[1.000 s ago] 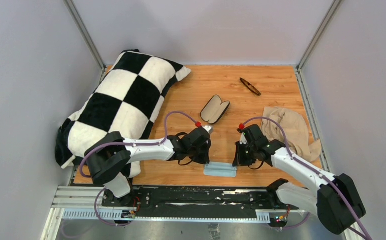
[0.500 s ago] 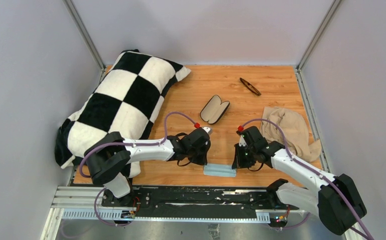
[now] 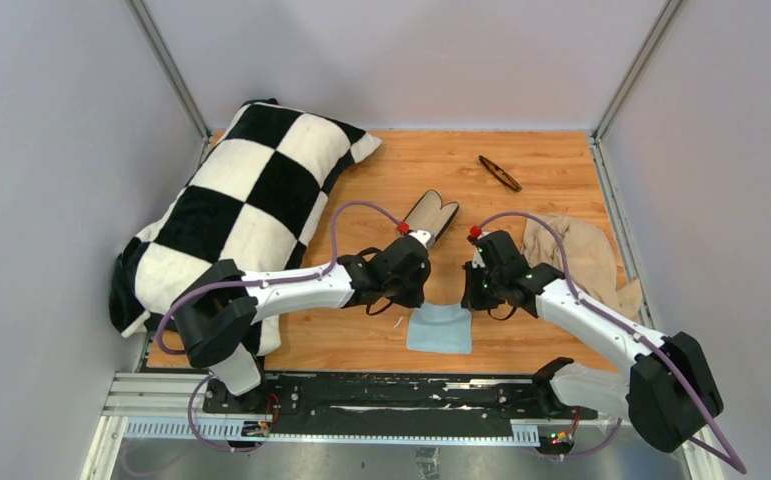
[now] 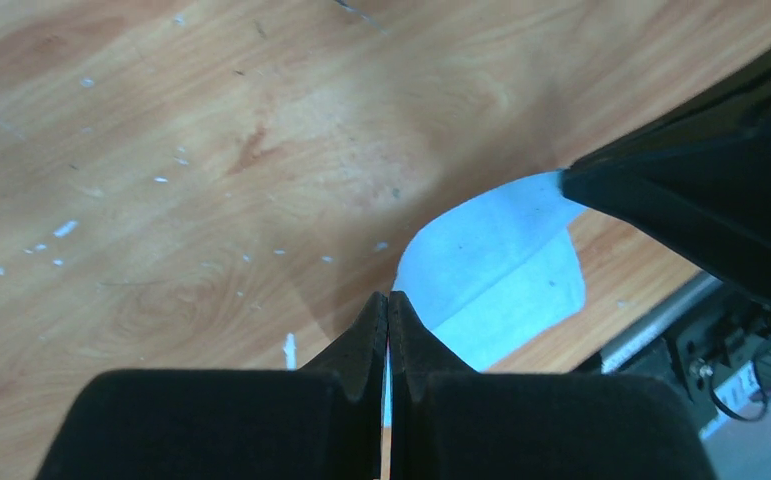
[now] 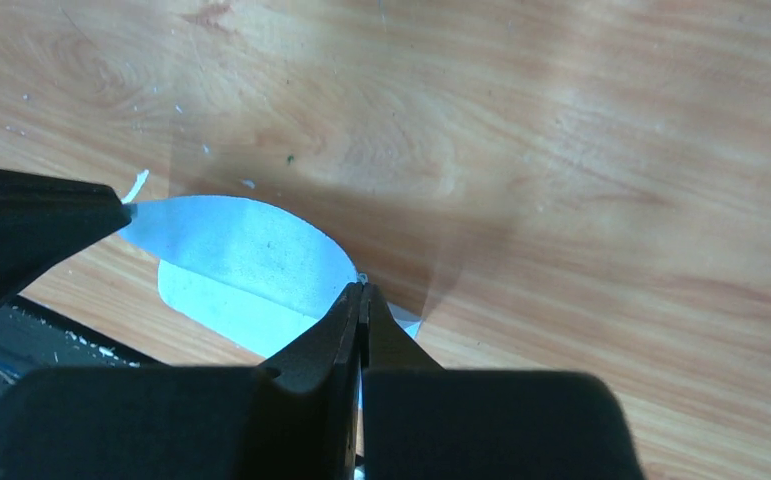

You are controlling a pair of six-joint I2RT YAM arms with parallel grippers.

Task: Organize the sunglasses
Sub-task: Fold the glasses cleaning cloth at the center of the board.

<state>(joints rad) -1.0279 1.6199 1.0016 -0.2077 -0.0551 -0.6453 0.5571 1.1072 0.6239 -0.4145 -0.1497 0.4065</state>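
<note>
Both grippers were pinching: the left gripper (image 3: 413,298) and the right gripper (image 3: 473,297) each had its jaws pressed together on a far corner of the light blue cloth (image 3: 439,330), holding it spread between them. The step in hand appeared to be laying out the cloth. The sunglasses (image 3: 499,172) lay well apart, near the tabletop's (image 3: 541,205) far edge, beyond the open case (image 3: 433,214). The next move likely called for release, then a reach over bare wood between the pillow (image 3: 251,200) and the beige fabric (image 3: 576,255).
</note>
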